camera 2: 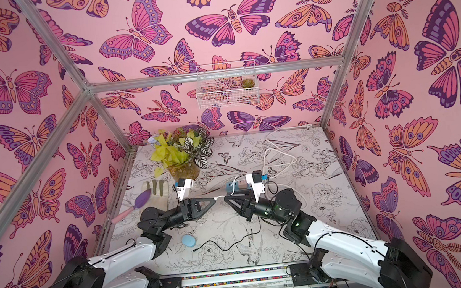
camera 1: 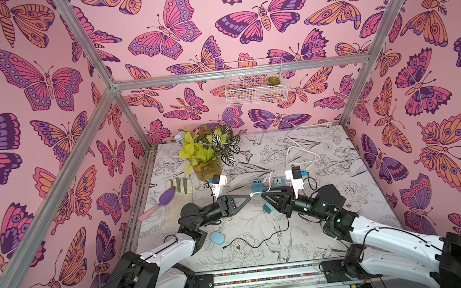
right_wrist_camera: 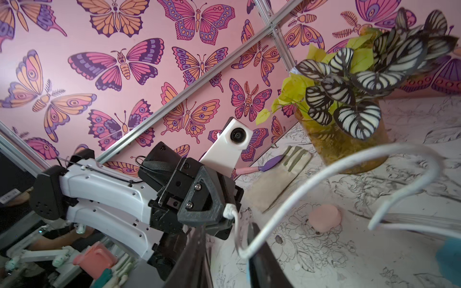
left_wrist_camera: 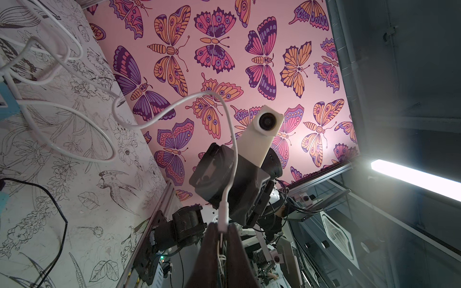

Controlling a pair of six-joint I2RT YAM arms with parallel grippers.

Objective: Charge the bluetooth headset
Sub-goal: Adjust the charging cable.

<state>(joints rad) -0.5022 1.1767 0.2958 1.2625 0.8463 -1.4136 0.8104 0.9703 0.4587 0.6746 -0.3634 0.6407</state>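
By my reading the task is partway done. The white cable [left_wrist_camera: 204,92] leads from the blue power strip [camera 1: 256,182] at mid-table [camera 1: 327,170] to its plug [left_wrist_camera: 222,217], which the left hand [camera 1: 250,195] pinches shut, lifted clear of the table. The right hand [camera 1: 261,195] meets it tip to tip. Its jaws are apart and the cable passes loosely between them in the right wrist view.

The headset, which I take to be the light-blue oval piece [camera 1: 217,237], lies flat, nearer and to the left of both hands. It is well apart from the plug and nothing is plugged into it. What remains is to carry the plug over and push it in.

The plug's long axis runs left-right, about level, and its metal tip points left, into the left hand. The oval's long axis runs from far-left to near-right, and its port cannot be seen.
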